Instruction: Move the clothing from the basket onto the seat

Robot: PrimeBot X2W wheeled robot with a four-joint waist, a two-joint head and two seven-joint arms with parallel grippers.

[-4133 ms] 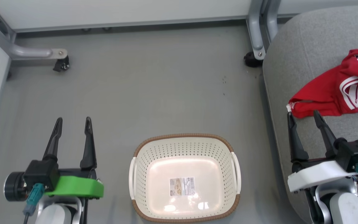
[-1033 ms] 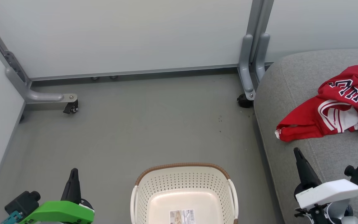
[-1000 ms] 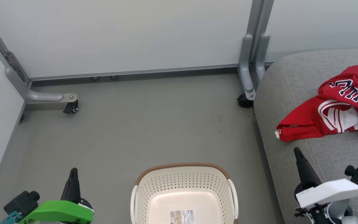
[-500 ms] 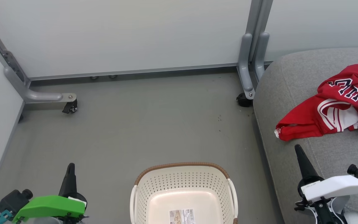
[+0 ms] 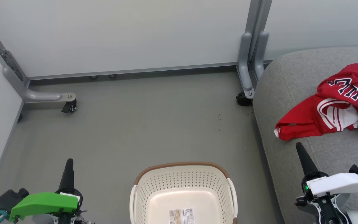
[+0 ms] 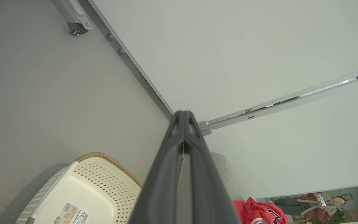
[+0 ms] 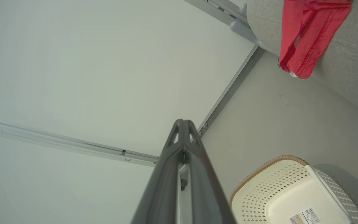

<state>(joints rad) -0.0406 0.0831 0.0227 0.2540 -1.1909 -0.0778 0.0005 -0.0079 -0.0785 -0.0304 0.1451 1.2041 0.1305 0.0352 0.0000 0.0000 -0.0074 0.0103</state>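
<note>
Grey floor point(image 5: 154, 124) runs back to pale wall panels point(image 5: 120, 34) held in a metal frame point(image 5: 247, 62). On it, low in the head view, stands the basket point(image 5: 182, 164). It holds no fabric, only a paper label point(image 5: 182, 215) flat on its bottom. The red clothing point(image 5: 328, 118) lies bunched on the grey seat point(image 5: 291, 81) to the right, lettering uppermost, its lowest corner near the cushion's rounded edge but resting on it. The left pincer point(image 5: 69, 161) hangs over the floor left of the basket, and the right pincer point(image 5: 298, 147) is over the seat just below the cloth, apart from it. In each wrist view the two fingers meet tip to tip, so both pincers are fully closed and hold nothing. The transfer is still to be done, but the step in hand is probably drawing the arms clear. To do that well, the right pincer should pull away from the cloth's corner rather than past it, since a snagged hem could drag the heap over the edge.
</note>
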